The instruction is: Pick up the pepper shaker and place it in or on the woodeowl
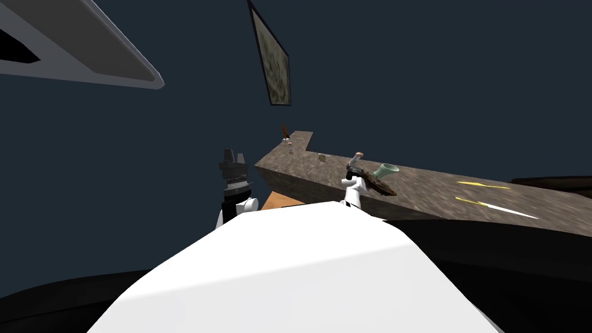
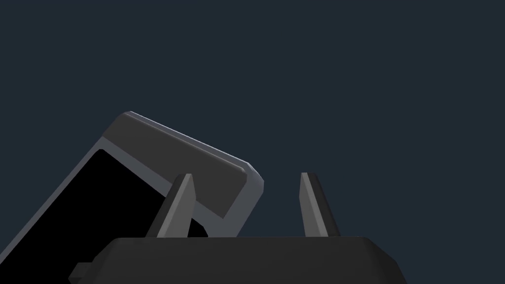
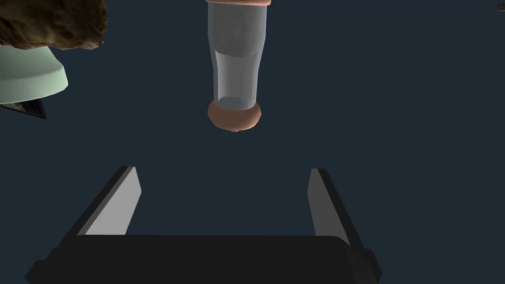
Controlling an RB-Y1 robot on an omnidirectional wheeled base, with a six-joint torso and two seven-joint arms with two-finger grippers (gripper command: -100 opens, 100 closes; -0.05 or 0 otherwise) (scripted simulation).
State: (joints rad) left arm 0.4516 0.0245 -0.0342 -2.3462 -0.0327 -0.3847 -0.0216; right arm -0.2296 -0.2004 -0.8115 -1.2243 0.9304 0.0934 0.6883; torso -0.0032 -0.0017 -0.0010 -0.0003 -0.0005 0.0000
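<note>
The pepper shaker (image 3: 234, 74), clear glass with brown caps at both ends, stands just beyond the tips of my right gripper (image 3: 223, 169), in line with the gap. That gripper is open and nothing lies between its fingers. In the head view the shaker (image 1: 358, 155) stands near the stone counter's back edge, right above my right gripper (image 1: 351, 169). Next to it lies a rough dark brown bowl (image 1: 378, 185) (image 3: 49, 22), with a pale green cup (image 1: 386, 170) (image 3: 29, 79) against it. My left gripper (image 1: 234, 155) (image 2: 247, 174) is held up to the left of the counter's end, open and empty.
The mottled brown counter (image 1: 428, 191) runs from the middle away to the right. Two thin yellow utensils (image 1: 483, 185) lie on it farther right. Small items (image 1: 289, 147) stand at its far corner. A strip of orange floor (image 1: 280, 200) shows below its end.
</note>
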